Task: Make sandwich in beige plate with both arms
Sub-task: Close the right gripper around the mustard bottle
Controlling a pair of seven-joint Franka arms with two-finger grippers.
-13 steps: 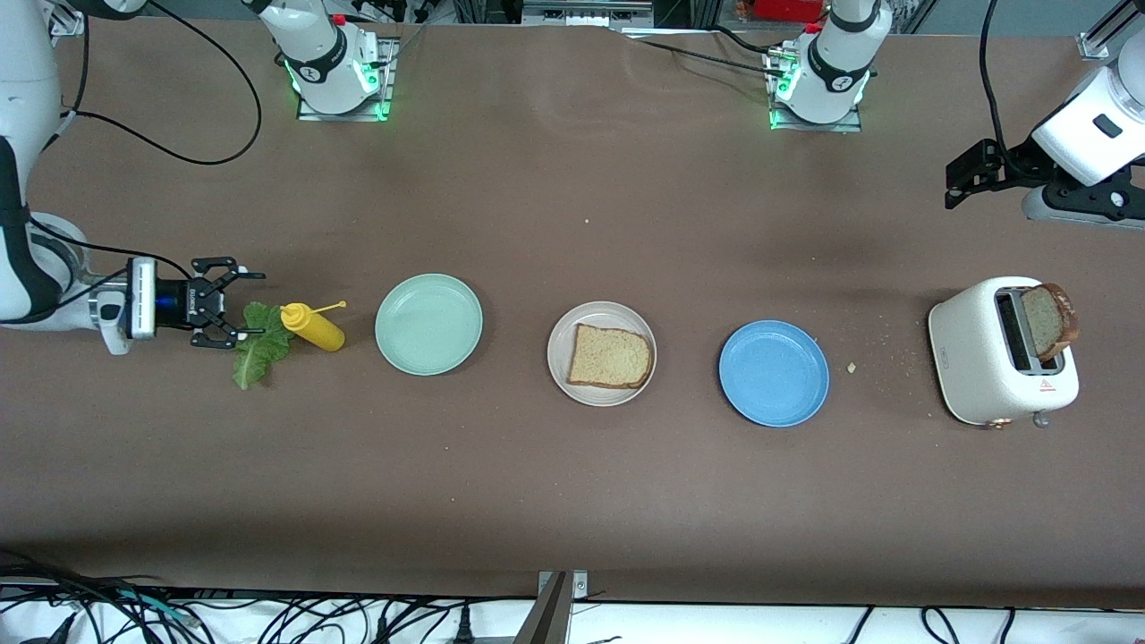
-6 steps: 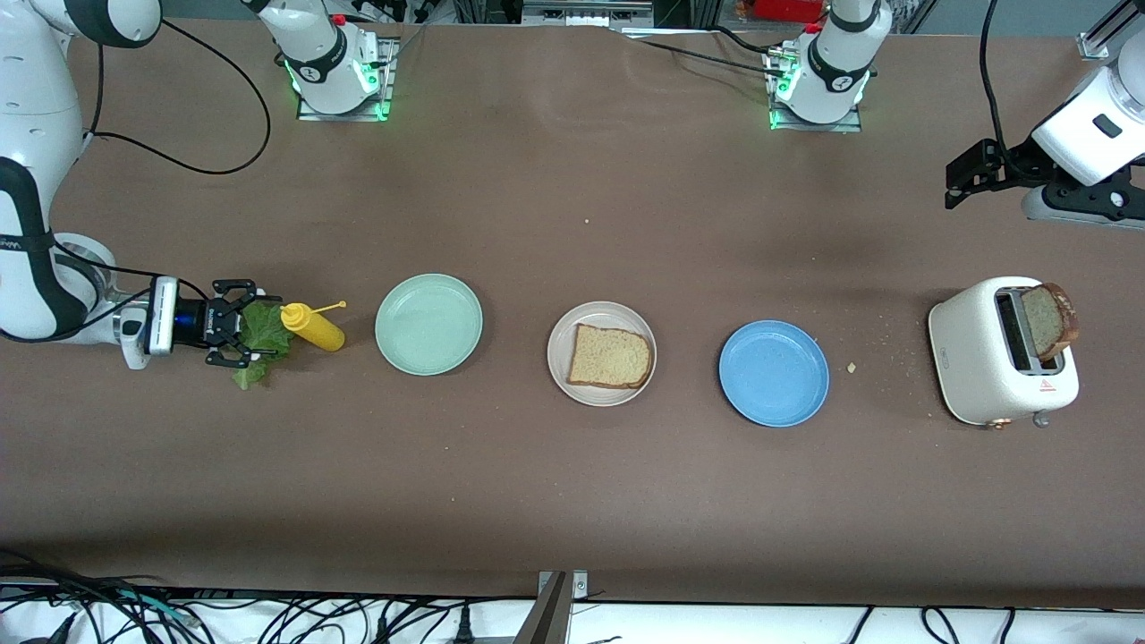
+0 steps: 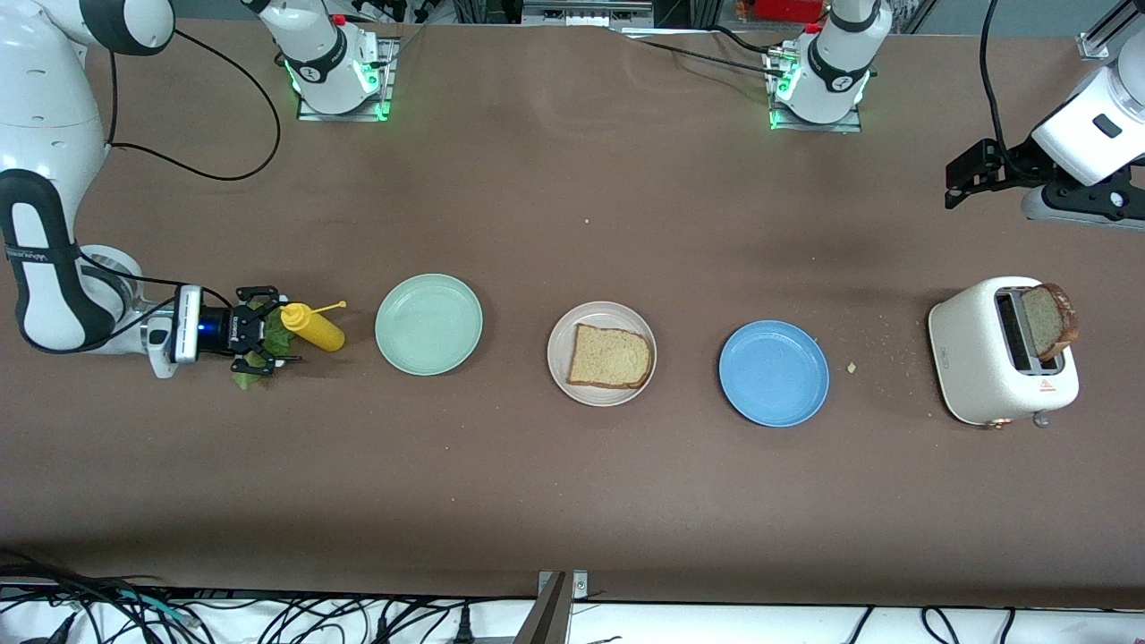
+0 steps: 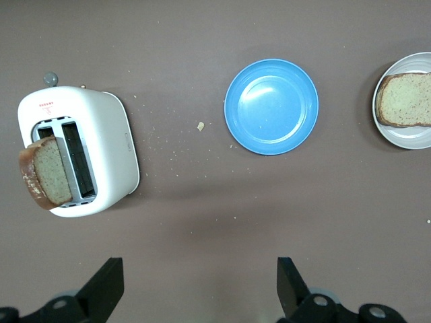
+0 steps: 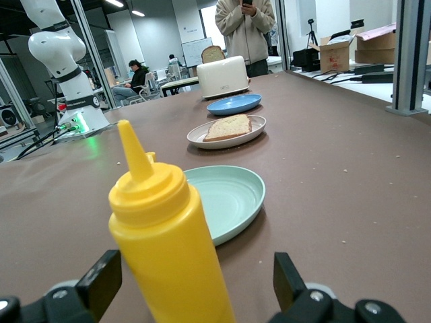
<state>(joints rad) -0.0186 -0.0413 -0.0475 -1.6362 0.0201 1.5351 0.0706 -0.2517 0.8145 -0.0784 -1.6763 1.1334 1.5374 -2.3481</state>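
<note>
Right pincer [image 3: 261, 338] sits low at the right arm's end of the brown counter [image 3: 572, 501], fingers spread wide, nothing gripped. The ruffled green lettuce leaf [image 3: 268, 338] lies flat directly under and between those fingers, its long axis running crosswise to the pincer's reach, a bit of it poking out on the side nearer the front camera. Just ahead of the fingertips, touching or nearly touching the leaf, lies the yellow plastic squeeze bottle [image 3: 312, 326]; in the right wrist view it fills the gap in front of the open fingers. That looks like the thing to grip when closing.

The round beige plate [image 3: 602, 315], carrying one square slice of light-brown bread [image 3: 610, 357], is well ahead of this pincer, past the pale mint-green plate [image 3: 428, 323].

Left pincer [image 4: 200, 286] waits, wide open and empty, high over the counter beside the white toaster [image 3: 979, 358], where the second bread slice [image 3: 1048, 320] stands. The right arm is plainly nearer the leaf.
</note>
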